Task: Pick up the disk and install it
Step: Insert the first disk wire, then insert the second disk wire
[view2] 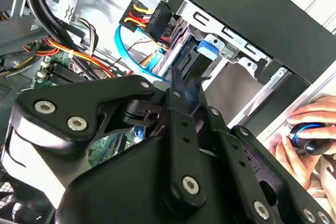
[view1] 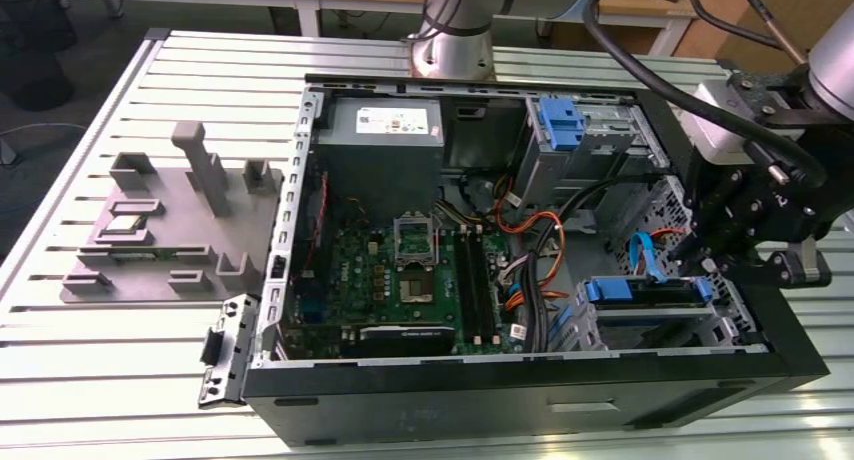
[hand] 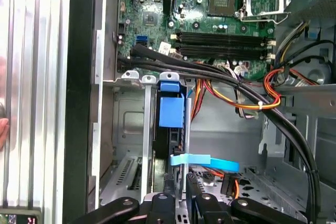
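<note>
While the arm reaches down over the exterior view's right side of the open computer case (view1: 527, 380), its black gripper (view1: 697, 270) hangs at the drive cage, just above the disk (view1: 643, 292), which sits edge-up in the metal bay with its blue plastic rails showing; from this view I cannot tell how far apart the fingers stand. Grey moulded fixtures (view1: 160, 230) lie on the ribbed aluminium table (view1: 80, 380), close beside the case. In the second wrist view, the gripper's matte black linkage (view2: 178, 129) narrows toward the blue rail (view2: 207, 45), and a person's hand (view2: 307, 135) rests beside the case. In the first wrist view, the fingers (hand: 168, 187) stand narrow, close against the disk's edge (hand: 163, 150) below its blue tab, with the green motherboard (hand: 210, 9) beyond.
</note>
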Controlling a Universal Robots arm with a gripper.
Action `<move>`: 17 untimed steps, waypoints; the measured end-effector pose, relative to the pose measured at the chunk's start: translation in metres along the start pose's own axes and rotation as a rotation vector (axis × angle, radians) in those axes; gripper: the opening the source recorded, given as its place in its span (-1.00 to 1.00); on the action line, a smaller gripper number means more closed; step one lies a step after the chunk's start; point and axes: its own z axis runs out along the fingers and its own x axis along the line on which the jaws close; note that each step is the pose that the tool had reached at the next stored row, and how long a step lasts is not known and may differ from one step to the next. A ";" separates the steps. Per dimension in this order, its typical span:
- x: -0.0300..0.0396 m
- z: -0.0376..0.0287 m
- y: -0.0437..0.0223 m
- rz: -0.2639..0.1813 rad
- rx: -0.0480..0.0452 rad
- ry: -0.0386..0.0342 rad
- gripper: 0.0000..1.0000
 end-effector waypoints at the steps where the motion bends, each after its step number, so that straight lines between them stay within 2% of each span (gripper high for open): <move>1: 0.0001 -0.0004 0.0000 0.000 0.0000 0.0001 -0.54; 7: 0.0000 -0.0028 -0.0001 0.000 0.0000 0.0001 -0.54; 17: -0.0003 -0.0032 -0.0001 0.000 0.0000 0.0000 -0.54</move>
